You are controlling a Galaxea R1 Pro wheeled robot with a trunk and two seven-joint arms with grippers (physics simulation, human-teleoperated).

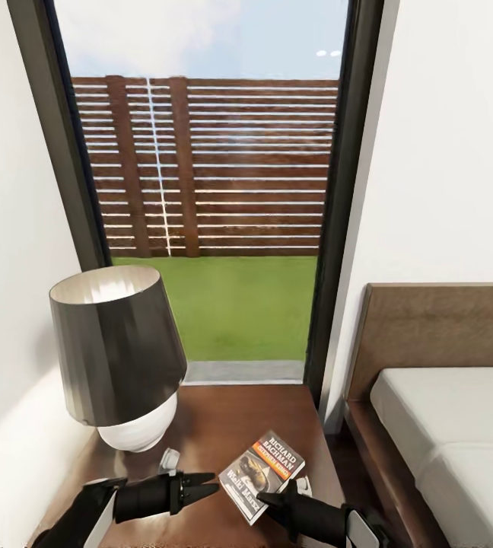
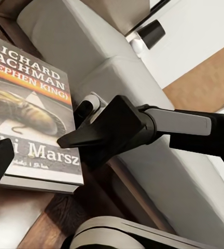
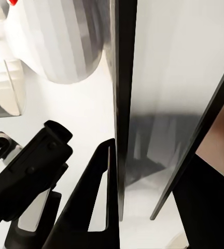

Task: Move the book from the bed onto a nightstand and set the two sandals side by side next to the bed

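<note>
The book (image 1: 263, 476), a dark paperback with an orange band and white "RICHARD BACHMAN" lettering, is at the front right of the nightstand (image 1: 216, 415) top. My right gripper (image 1: 271, 499) reaches in from the lower right and is shut on the book's near edge. In the left wrist view its black finger (image 2: 86, 136) overlaps the book (image 2: 31, 109) at the edge. The right wrist view looks along the book (image 3: 164, 93) edge-on between the two fingers (image 3: 104, 197). My left gripper (image 1: 212, 484) hovers just left of the book, open and holding nothing. The bed (image 1: 444, 434) is to the right. The sandals are out of view.
A table lamp (image 1: 117, 350) with a dark shade and white base fills the nightstand's back left. Behind it a tall dark-framed window (image 1: 216, 190) shows a slatted fence and grass. White walls stand on both sides, and a narrow gap separates the nightstand from the bed frame.
</note>
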